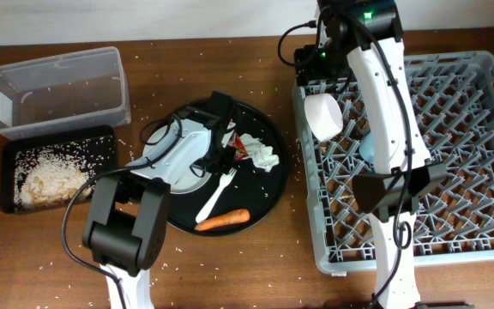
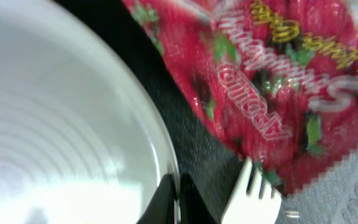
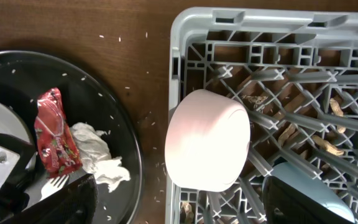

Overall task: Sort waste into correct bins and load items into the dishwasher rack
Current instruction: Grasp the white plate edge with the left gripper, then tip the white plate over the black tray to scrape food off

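Pinching only the rim of the pale plate on the round black tray, keep your left tool, closed, off red-and-white wrapper and fork tines; right tool spread beside white bowl.

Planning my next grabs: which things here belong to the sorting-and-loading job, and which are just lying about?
Job: crumpled red-and-white wrapper, crumpled white tissue, orange carrot, white plastic fork, pale round plate, small white bowl, light-blue cup, grey plastic rack, clear plastic tub, black rectangular tray.
Lying about: large round black tray, loose rice grains on brown wooden table.
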### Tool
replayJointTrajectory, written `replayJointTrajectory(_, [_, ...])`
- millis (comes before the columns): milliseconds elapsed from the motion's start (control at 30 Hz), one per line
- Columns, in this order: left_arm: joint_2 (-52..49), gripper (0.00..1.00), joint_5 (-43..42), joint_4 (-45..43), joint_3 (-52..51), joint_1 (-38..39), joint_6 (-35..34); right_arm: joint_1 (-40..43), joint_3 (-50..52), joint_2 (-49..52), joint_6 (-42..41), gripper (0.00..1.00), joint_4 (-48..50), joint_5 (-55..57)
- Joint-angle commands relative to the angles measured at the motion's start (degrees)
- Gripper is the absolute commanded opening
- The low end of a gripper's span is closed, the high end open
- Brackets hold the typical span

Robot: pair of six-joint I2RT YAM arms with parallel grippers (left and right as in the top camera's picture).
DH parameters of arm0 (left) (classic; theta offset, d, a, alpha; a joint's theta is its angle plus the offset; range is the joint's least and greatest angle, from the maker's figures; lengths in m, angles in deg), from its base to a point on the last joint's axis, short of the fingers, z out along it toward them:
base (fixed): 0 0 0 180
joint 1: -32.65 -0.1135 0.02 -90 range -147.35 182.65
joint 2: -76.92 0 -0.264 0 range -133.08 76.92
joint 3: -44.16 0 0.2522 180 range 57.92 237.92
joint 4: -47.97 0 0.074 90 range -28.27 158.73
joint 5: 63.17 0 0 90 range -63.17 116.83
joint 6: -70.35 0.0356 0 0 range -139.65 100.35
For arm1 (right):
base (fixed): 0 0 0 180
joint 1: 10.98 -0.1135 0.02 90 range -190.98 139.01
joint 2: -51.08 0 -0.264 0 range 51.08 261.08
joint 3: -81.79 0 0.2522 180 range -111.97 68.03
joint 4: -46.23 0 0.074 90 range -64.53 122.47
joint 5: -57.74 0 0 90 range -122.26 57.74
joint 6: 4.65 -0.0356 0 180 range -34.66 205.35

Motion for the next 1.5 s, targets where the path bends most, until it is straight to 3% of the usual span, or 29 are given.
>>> replayJointTrajectory(0, [-1.27,0.01,-0.59,6.75,5.38,-0.55,0.17,0.33,0.04,-0.66,0.26,0.84,0.26,1.01])
replayJointTrajectory(233, [-0.96,0.01,-0.61,27.98,26.03,-0.66,-3.02,0.33,0.02,-0.66,0.26,0.84,0.52,3.43])
replayJointTrajectory(433, [2.64,0.0,-0.66,32.76,31.26,-5.66,-4.81,0.33,0.04,-0.66,0.26,0.84,1.73,3.41])
replayJointTrajectory(600, [5.73,0.0,-5.2,34.18,31.26,-18.23,-4.83,0.31,0.02,-0.66,0.26,0.84,1.73,3.39])
replayJointTrajectory(700, [5.7,0.01,-11.82,33.92,31.26,-25.22,-0.5,0.31,0.04,-0.66,0.24,0.84,1.68,3.37])
replayJointTrajectory(800, [5.7,0.01,-25.94,32.76,31.23,-35.17,9.09,0.31,0.02,-0.66,0.22,0.84,1.68,3.32])
replayJointTrajectory(867, [5.33,0.01,-39.93,30.47,31.08,-44.28,16.52,0.2,0.04,-0.66,0.17,0.84,1.64,3.08])
replayJointTrajectory(1033, [5.14,0.0,-55.12,33.46,31.08,-53.9,25.97,0.2,0.04,-0.66,0.02,0.84,1.29,2.93])
replayJointTrajectory(1200, [5.14,0.0,-60.67,41.33,31.08,-57.02,34.16,0.15,0.02,-0.66,0.02,0.84,1.29,2.89])
replayJointTrajectory(1467, [5.11,0.01,-59.17,41.24,31.08,-57.05,34.38,0.15,0.04,-0.66,0.02,0.84,1.25,1.77])
